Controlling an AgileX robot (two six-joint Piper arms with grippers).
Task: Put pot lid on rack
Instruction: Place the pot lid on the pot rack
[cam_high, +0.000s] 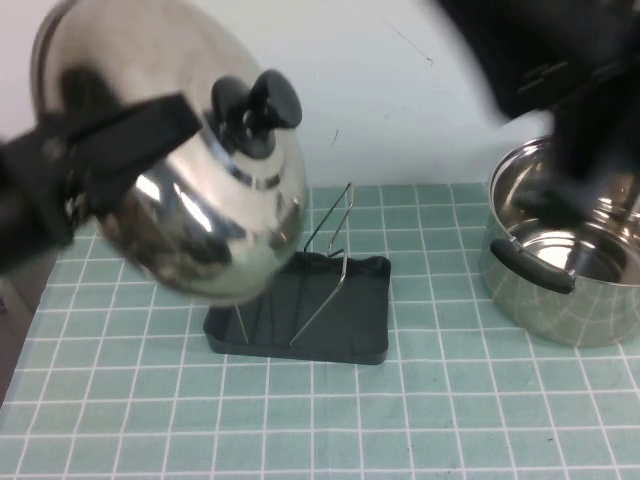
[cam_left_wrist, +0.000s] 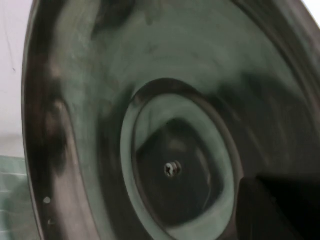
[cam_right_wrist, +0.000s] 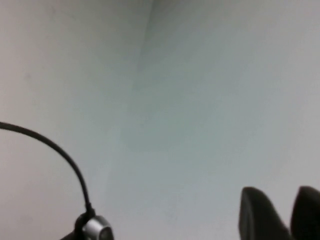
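The pot lid (cam_high: 190, 190), shiny domed steel with a black knob (cam_high: 255, 105), hangs tilted in the air over the left part of the rack. My left gripper (cam_high: 175, 120) is shut on the lid's rim, one finger lying across the dome. The left wrist view shows the lid's underside (cam_left_wrist: 170, 150) and one dark finger (cam_left_wrist: 280, 210). The rack (cam_high: 345, 325), a dark tray with thin wire loops (cam_high: 335, 245), stands at mid table, partly hidden by the lid. My right arm (cam_high: 560, 70) is raised at the upper right; the right gripper (cam_right_wrist: 290, 212) faces the bare wall, partly open and empty.
A deep steel pot (cam_high: 560, 270) with black side handles stands at the right on the green checked mat (cam_high: 420, 420), under my right arm. A white wall runs behind the table. A black cable (cam_right_wrist: 60, 155) shows in the right wrist view.
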